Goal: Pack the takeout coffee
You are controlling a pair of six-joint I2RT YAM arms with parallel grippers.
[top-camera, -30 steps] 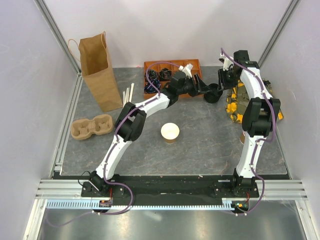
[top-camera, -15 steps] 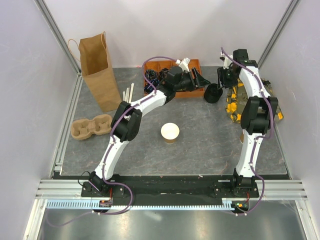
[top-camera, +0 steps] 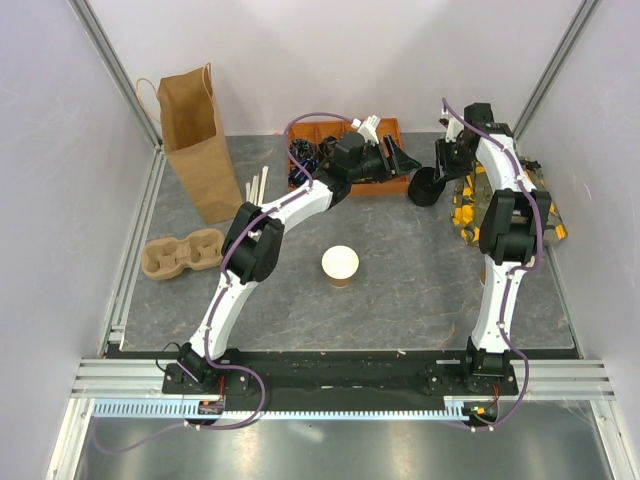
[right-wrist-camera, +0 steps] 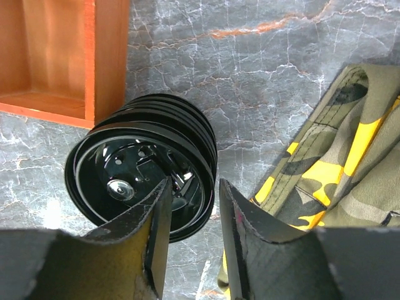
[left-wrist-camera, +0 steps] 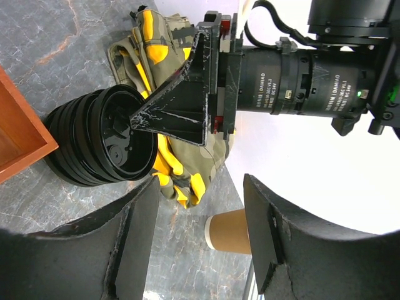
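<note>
A single tan paper cup [top-camera: 340,265], white inside, stands open in the middle of the table with no lid on it. A stack of black lids [top-camera: 427,187] sits right of the orange tray and also shows in the right wrist view [right-wrist-camera: 140,165] and the left wrist view [left-wrist-camera: 100,144]. My right gripper [top-camera: 441,172] [right-wrist-camera: 194,187] is open just above the stack, one finger over the top lid's inside, the other outside its rim. My left gripper [top-camera: 406,160] [left-wrist-camera: 200,187] is open and empty, left of the lids over the tray's end.
A brown paper bag [top-camera: 195,145] stands at the back left, a pulp cup carrier [top-camera: 183,252] in front of it. An orange tray [top-camera: 345,155] sits at the back. A camouflage and yellow cloth [top-camera: 470,210] lies right of the lids. Another tan cup [left-wrist-camera: 231,231] stands by the right arm.
My left gripper has risen a little beside the lid stack. My right gripper has shifted slightly closer over the lids. The cup has not moved.
</note>
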